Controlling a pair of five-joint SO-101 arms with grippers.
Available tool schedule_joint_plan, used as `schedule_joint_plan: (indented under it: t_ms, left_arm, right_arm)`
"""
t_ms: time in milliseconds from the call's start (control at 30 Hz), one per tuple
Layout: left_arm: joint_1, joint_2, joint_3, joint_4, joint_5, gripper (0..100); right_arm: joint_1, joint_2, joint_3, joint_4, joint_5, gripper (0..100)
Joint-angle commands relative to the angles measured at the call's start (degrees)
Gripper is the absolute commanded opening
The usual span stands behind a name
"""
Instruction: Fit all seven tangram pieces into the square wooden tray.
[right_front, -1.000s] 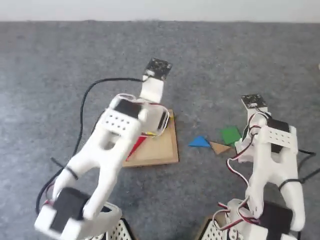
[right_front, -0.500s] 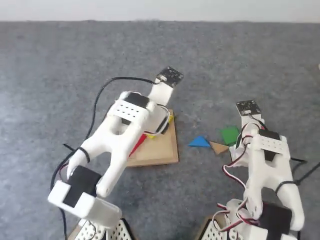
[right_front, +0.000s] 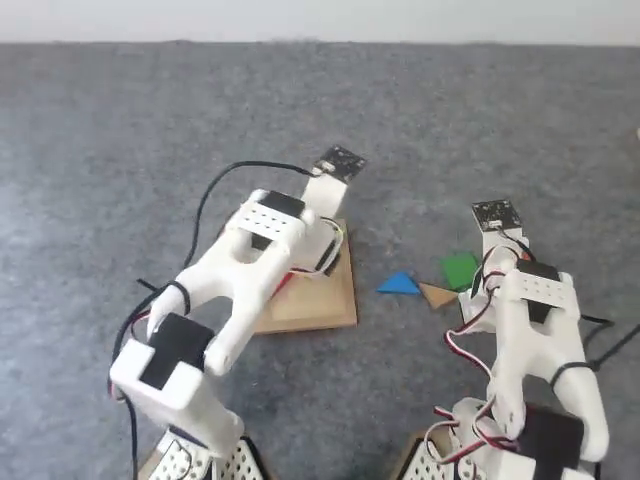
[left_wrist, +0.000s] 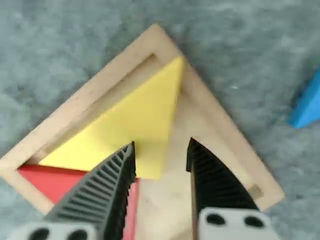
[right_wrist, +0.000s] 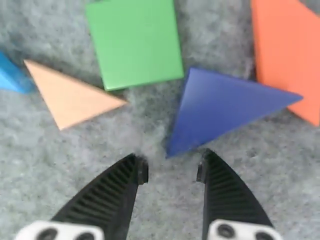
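Observation:
The square wooden tray (right_front: 325, 312) lies mid-table, partly under the left arm. In the left wrist view the tray (left_wrist: 80, 95) holds a yellow triangle (left_wrist: 135, 125) and a red piece (left_wrist: 45, 180). My left gripper (left_wrist: 161, 162) hovers open over the tray, nothing between its fingers. My right gripper (right_wrist: 170, 172) is open above the carpet, just short of the dark blue triangle (right_wrist: 220, 107). Around it lie a green square (right_wrist: 135, 42), a tan triangle (right_wrist: 70, 97), an orange piece (right_wrist: 290, 50) and a light blue triangle (right_wrist: 10, 75). From above I see the light blue triangle (right_front: 400, 284), tan triangle (right_front: 438, 294) and green square (right_front: 460, 268).
Grey carpet covers the table. Both arm bases stand at the near edge. The left arm's black cable (right_front: 215, 195) loops over the carpet beside the tray. Open carpet stretches toward the far wall.
The left arm lowered its gripper over the tray. The right arm shifted slightly left a second ago, then stayed still.

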Motion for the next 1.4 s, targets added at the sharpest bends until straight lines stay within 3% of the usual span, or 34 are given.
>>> schedule_joint_plan:
  t_ms: [0,333,533,767,1133,1367]
  left_arm:
    - [-4.0,-0.4,-2.7,0.4,2.0,13]
    - [-4.9,-2.0,-3.0,3.7,0.8,12]
    - [-6.0,-14.3,0.7,6.7,0.7,12]
    - [-15.3,-30.2,12.8,-1.1,4.7,18]
    - [-24.8,-20.8,13.1,3.5,1.7,15]
    - [-25.5,-24.0,16.2,2.9,1.8,15]
  right_arm:
    - [-0.9,-2.4,-0.4,-1.5,-0.7,17.7]
    - [-0.9,-2.4,-0.4,-1.8,-0.7,17.7]
    - [-0.9,-2.6,-0.4,-1.8,-0.7,17.7]
    - [-0.9,-3.0,-0.8,-1.3,-2.4,17.7]
    - [-0.7,-3.0,-0.7,-0.5,-2.5,17.7]
    - [-0.1,-3.9,-1.9,0.3,-2.5,17.7]
